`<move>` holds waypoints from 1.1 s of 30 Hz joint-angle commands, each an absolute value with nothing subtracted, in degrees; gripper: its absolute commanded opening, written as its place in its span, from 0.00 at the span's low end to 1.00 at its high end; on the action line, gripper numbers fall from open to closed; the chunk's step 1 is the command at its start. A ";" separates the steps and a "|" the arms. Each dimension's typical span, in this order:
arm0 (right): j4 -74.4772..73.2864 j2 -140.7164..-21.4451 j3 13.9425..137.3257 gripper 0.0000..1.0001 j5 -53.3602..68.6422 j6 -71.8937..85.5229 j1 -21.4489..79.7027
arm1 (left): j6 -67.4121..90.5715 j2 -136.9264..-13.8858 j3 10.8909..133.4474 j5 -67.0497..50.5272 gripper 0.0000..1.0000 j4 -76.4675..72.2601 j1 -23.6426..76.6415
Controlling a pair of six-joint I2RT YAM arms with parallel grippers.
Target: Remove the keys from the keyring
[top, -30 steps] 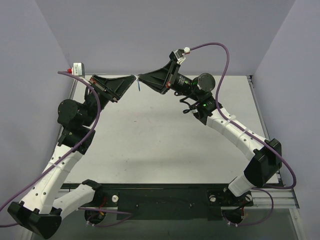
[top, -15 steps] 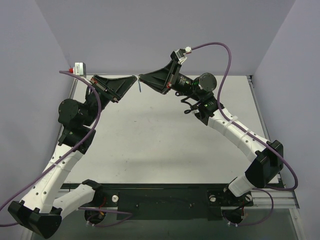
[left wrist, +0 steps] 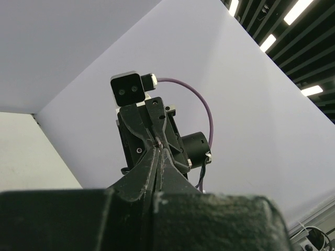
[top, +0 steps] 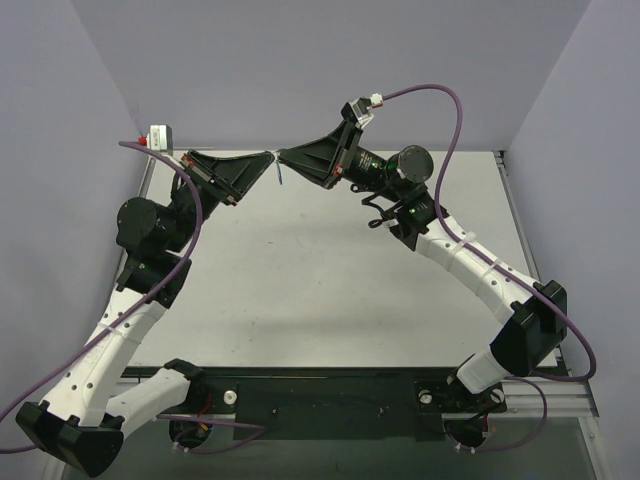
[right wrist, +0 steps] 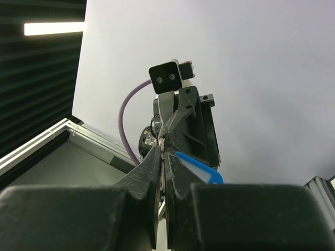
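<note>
Now both shut, tip to tip: right gripper (right wrist: 163,154) pinches keyring (right wrist: 201,171), blue tag beside tips; left gripper (left wrist: 158,151) catch unclear. Key unseen, likely light, stiff, slippery; pinch flat faces.

Lighting evenly from ceiling strip lights (left wrist: 302,9), casting faint shadows on the table (top: 330,270), blurring the dark foreground in both wrist views.

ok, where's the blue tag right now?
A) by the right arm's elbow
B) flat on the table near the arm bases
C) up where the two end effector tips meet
C: the blue tag sits just under the point where the left end effector and the right end effector meet tip to tip, raised over the far part of the table.
</note>
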State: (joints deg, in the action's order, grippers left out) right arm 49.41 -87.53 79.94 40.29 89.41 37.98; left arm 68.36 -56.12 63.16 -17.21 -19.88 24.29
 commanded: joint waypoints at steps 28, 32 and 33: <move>25.67 -78.31 79.98 0.00 48.43 68.29 38.58 | 61.35 -59.94 69.53 -34.19 0.00 -1.50 24.70; 25.31 -78.31 79.98 0.00 48.60 68.11 38.23 | 61.26 -59.24 69.08 -34.45 0.00 -1.93 24.70; 25.40 -78.14 79.89 0.00 48.60 68.03 38.23 | 61.26 -59.24 69.08 -34.89 0.00 -2.02 24.70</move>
State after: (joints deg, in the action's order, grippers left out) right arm 23.00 -79.81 79.68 44.51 69.25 36.75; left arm 62.54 -59.27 68.27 -30.00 -2.59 23.75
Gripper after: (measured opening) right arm 0.006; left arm 0.017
